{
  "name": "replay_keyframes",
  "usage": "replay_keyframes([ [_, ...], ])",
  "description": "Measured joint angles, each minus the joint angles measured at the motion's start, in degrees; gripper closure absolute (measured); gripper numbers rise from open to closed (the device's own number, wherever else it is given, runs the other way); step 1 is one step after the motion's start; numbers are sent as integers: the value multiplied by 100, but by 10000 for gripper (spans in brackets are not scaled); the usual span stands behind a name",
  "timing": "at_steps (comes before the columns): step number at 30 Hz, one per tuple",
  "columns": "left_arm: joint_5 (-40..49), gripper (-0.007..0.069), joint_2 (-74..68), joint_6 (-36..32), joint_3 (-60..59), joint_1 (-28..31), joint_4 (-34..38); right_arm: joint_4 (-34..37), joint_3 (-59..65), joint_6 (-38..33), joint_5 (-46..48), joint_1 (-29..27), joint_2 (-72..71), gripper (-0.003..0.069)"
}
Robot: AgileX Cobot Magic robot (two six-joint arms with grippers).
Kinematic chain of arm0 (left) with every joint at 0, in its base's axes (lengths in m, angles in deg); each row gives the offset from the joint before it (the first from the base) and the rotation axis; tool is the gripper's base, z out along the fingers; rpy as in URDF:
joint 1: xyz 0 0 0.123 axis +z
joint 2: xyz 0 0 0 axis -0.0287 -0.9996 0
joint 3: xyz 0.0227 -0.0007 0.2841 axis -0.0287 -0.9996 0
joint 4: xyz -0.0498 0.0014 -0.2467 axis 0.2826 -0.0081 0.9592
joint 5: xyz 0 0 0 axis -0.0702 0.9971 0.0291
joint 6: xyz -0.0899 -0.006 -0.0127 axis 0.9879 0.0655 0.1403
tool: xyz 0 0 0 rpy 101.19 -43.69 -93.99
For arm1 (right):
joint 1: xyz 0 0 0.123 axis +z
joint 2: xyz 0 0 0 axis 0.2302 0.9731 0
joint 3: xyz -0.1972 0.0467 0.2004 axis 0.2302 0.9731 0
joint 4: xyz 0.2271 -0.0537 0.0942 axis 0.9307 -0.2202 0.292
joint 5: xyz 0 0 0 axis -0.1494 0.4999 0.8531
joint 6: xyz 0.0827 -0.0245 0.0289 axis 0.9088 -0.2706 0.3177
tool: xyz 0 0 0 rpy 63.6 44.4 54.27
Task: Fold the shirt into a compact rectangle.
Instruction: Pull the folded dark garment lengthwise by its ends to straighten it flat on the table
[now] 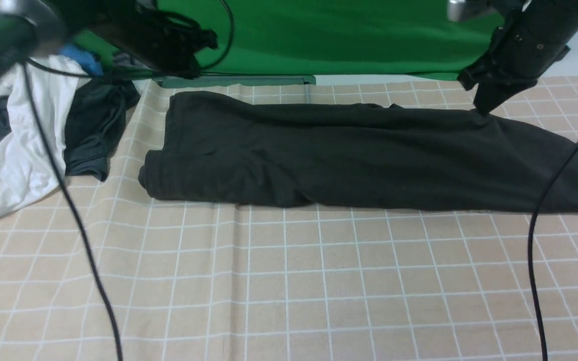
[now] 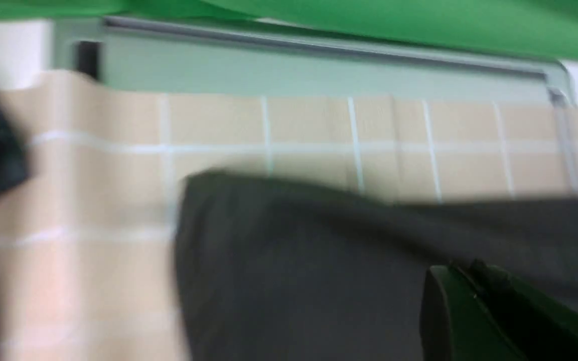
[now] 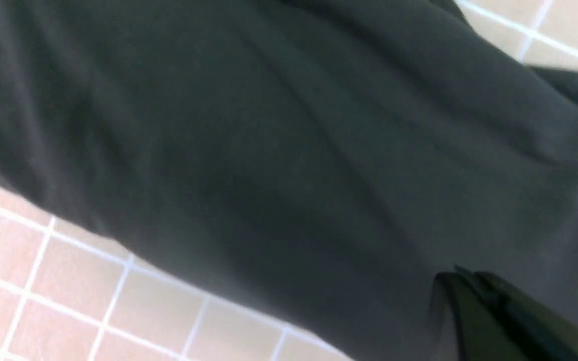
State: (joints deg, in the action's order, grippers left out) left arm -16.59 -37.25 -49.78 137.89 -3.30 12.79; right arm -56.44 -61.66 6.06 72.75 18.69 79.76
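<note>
Green backdrop, beige checked tablecloth (image 1: 289, 281). The black shirt (image 1: 349, 160) lies across it as a long folded band. The left gripper (image 1: 188, 60) hangs above its far left corner and the right gripper (image 1: 487, 103) hangs above its far right edge.

Left wrist view: blurred, with both fingers (image 2: 469, 321) over the shirt; the jaws are together.

Right wrist view: the same, both fingers (image 3: 474, 321) over dark cloth.

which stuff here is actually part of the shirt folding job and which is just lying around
Job in hand:
- black shirt, lying as a long folded band on the checked cloth
- right hand, by the shirt's far edge

Just lying about, piled at the left:
- white garment
- dark grey garment
- blue cloth
</note>
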Motion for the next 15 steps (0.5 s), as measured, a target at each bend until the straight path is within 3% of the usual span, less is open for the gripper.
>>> replay_keyframes([
  [7,1679,606,872,-80,-575,221,-727,-18,984,216,25,-596,-920,615],
  [15,1090,600,1605,-81,-2360,210,-724,-65,1979,250,-52,-937,-1533,612],
])
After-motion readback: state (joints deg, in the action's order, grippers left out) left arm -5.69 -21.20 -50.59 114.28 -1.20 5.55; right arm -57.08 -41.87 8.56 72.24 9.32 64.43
